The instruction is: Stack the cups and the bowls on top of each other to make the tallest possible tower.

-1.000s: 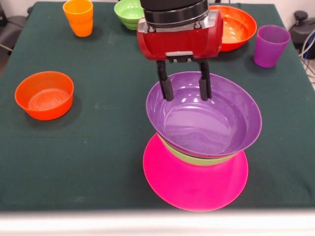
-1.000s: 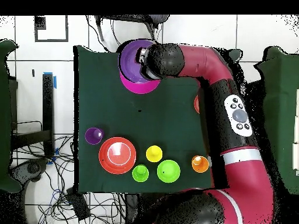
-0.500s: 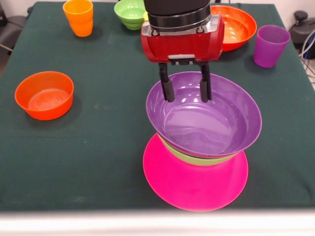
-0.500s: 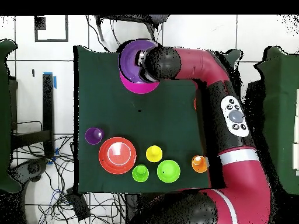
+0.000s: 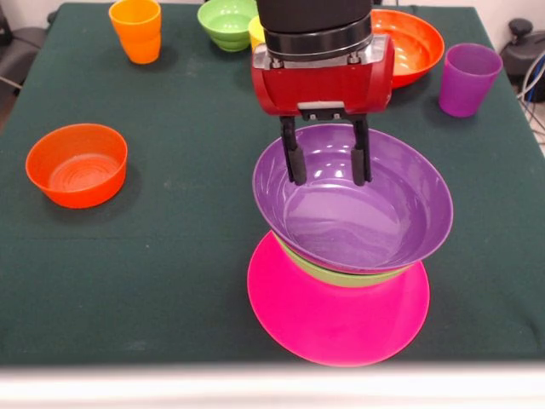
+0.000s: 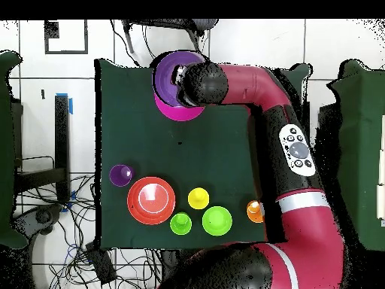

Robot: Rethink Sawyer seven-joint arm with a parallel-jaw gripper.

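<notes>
Near the table's (image 5: 153,281) front edge stands the tower (image 5: 345,256): pink plate (image 5: 332,324) at the base, light green bowl (image 5: 341,274) on it, wide purple bowl (image 5: 358,209) on top, tilted. Gripper (image 5: 326,166) hangs over the purple bowl's far rim, fingers (image 5: 294,158) spread apart, tips inside the bowl, holding nothing. Left edge: orange-red bowl (image 5: 77,164). Far edge: orange cup (image 5: 135,30), green bowl (image 5: 223,21), wide orange-red bowl (image 5: 413,43), purple cup (image 5: 468,78). Overhead, yellow cup (image 6: 198,199) and light green cup (image 6: 180,223) stand apart.
</notes>
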